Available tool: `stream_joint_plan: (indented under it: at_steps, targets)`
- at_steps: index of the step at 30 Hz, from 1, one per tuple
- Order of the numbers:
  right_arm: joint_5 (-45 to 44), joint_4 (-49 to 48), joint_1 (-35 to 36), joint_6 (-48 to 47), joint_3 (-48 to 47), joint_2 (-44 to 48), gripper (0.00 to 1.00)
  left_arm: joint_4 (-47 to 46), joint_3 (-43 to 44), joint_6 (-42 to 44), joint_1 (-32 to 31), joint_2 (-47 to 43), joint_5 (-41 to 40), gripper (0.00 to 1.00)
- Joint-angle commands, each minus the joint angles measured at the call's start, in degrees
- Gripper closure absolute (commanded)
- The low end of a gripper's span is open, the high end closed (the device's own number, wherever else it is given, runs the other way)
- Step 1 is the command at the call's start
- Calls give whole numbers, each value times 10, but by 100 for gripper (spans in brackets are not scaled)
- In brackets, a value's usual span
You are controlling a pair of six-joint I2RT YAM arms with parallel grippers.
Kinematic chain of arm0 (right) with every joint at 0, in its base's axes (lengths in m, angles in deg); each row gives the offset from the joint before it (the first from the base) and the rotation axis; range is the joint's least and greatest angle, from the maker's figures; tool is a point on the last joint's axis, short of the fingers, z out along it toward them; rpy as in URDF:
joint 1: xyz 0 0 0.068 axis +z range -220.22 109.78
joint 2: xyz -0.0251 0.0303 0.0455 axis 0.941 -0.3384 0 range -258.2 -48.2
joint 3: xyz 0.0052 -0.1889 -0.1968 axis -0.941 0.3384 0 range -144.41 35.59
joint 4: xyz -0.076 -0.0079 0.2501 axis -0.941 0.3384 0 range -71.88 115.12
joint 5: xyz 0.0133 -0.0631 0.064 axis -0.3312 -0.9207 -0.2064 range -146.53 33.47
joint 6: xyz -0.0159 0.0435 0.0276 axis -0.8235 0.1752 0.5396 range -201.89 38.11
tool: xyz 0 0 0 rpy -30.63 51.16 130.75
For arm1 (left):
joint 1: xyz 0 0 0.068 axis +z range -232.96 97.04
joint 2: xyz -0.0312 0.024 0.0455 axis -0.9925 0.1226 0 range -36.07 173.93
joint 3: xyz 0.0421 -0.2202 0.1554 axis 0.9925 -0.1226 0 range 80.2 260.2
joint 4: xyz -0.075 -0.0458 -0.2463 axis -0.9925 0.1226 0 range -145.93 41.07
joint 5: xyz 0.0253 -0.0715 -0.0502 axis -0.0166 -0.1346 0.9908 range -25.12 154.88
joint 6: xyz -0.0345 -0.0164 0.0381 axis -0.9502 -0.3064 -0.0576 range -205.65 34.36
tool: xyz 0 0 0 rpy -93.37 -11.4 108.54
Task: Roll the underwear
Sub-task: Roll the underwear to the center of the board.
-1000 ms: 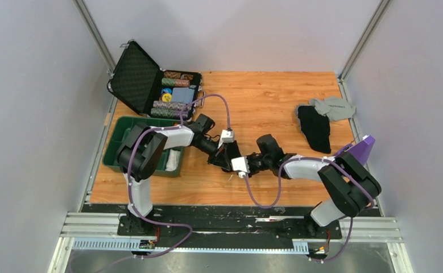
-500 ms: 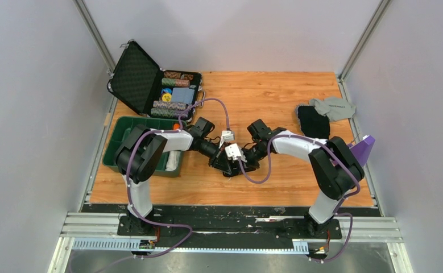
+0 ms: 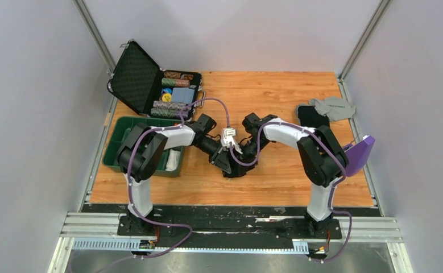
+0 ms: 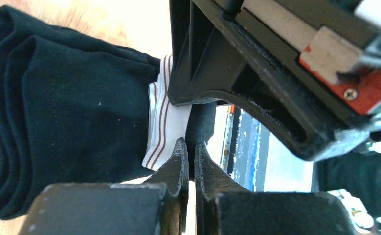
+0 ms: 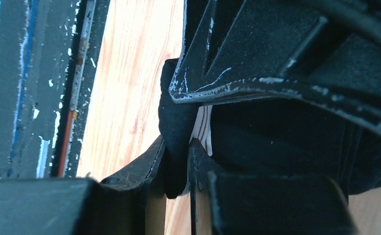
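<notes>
The underwear (image 4: 71,112) is a rolled bundle of black cloth with a white, brown-striped waistband edge (image 4: 161,122). It lies on the wooden table, and both grippers meet over it at the table's middle. My left gripper (image 4: 189,147) is shut on a dark fold beside the waistband. My right gripper (image 5: 177,147) is shut on a black fold of the same bundle (image 5: 276,142). In the top view the left gripper (image 3: 228,165) and right gripper (image 3: 243,164) touch tip to tip. They hide most of the bundle there.
An open black case of poker chips (image 3: 173,94) stands at the back left, with a green bin (image 3: 112,149) in front of it. A light grey garment (image 3: 332,107) and another black garment (image 3: 311,115) lie at the back right. A purple object (image 3: 358,153) is at the right edge.
The right arm's elbow has swung left and toward the back, so its forearm now reaches the bundle from the back right. It covers more of the far black garment. Both grippers stayed together at the middle.
</notes>
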Motion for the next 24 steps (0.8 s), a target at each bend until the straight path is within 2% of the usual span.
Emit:
stream_joint_plan:
  at_steps: [1,10,13,14,19,24]
  targets:
    - [-32,146,-27,10,-25,-57,100,135,17,-30,21,39,-22,100]
    - [20,217,-72,85,-139,-214,100,189,95,-21,77,147,-44,100]
    - [16,234,-83,102,-171,-253,100,192,121,-27,82,159,-91,99]
    - [13,234,-86,112,-178,-264,100,191,136,-26,82,159,-98,93]
    - [4,249,-106,157,-227,-327,100,169,167,-27,82,128,-153,77]
    - [-15,255,-112,220,-274,-373,100,102,132,-30,89,37,-185,70]
